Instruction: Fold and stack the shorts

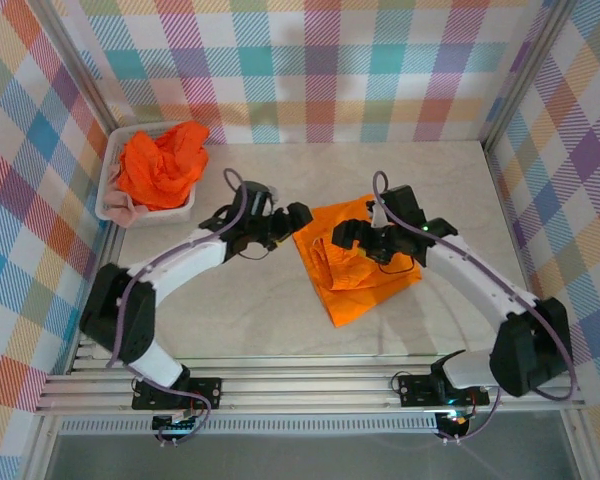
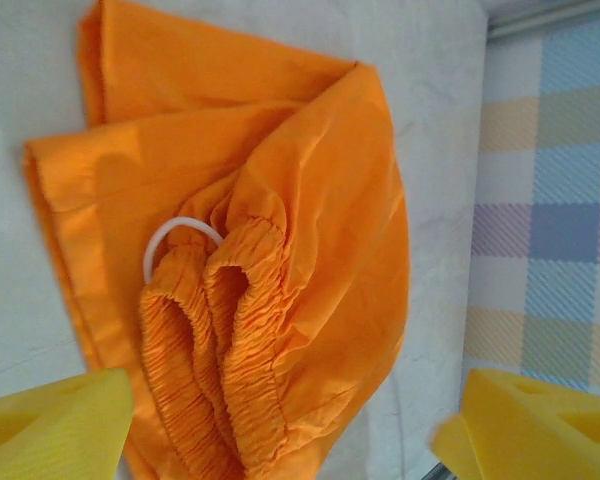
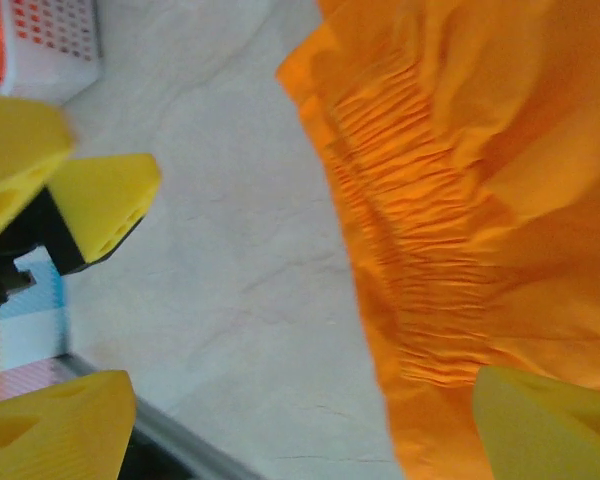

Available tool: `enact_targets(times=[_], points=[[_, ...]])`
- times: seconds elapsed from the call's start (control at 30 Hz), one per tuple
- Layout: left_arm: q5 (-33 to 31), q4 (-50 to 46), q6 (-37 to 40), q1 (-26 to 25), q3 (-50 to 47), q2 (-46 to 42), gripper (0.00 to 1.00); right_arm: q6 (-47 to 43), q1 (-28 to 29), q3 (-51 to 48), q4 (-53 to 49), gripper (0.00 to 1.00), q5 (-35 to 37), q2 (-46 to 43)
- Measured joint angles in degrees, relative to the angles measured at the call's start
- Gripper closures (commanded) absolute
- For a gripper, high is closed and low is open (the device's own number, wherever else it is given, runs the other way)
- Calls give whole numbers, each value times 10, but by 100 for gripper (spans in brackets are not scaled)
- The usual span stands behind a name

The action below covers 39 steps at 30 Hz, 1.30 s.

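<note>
The orange shorts (image 1: 350,290) lie crumpled and partly doubled over near the middle of the table (image 1: 260,320), and much of them is hard to read. In the top view the right arm crosses their far half and covers that edge. The left wrist view cuts off the lower end of the bunched elastic waistband (image 2: 230,340). A thin white loop (image 2: 175,232) peeks out beside the waistband, and I cannot tell whether it is a cord or a label. At the left edge of these shorts sits the left gripper (image 1: 292,225), jaws spread wide with nothing clamped between them, above the waistband. Over their far part is the right gripper (image 1: 352,238), also spread wide and holding nothing. In its wrist view one fingertip (image 3: 550,420) is over the cloth and the other is over bare table just off the shorts' edge. Well apart from the shorts, toward the far left corner, a white mesh basket (image 1: 105,200) holds a second orange pair (image 1: 160,165) heaped up. A scrap of pink cloth (image 1: 130,212) pokes out beneath that pair, mostly buried. Plaid walls (image 1: 310,60) stand beyond the shorts on every far side.
</note>
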Motion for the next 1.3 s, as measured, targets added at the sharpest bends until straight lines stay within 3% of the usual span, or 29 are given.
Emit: enact_targets(times=[0.33, 0.53, 0.73, 0.83, 1.07, 1.3], points=[[23, -28, -19, -37, 114, 178, 24, -72, 103, 0, -90, 22, 196, 64], [25, -28, -39, -38, 115, 211, 27, -73, 155, 5, -91, 26, 236, 113], [26, -24, -54, -40, 129, 233, 37, -66, 172, 19, -87, 31, 260, 167], [28, -21, -59, -40, 130, 240, 41, -59, 172, 19, -87, 41, 276, 186], [28, -14, -68, -41, 135, 249, 74, -37, 172, 20, -87, 69, 305, 209], [27, -19, -66, -41, 154, 257, 93, -31, 172, 31, -93, 92, 322, 214]])
